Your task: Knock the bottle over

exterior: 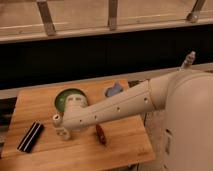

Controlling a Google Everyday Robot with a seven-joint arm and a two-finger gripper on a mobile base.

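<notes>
The bottle [61, 129], small and clear with a whitish cap, stands upright on the wooden table [120, 147] near the front left. My white arm reaches in from the right, and its wrist [76, 109] hangs low just above and to the right of the bottle. My gripper [69, 124] is at the arm's tip, close to the bottle's right side, mostly hidden by the wrist.
A green bowl [64, 96] sits behind the bottle, partly covered by the wrist. A black bar with a white stripe [30, 137] lies at the left, a brown-red oblong object [101, 135] to the right of the bottle, and a blue thing [114, 91] at the back.
</notes>
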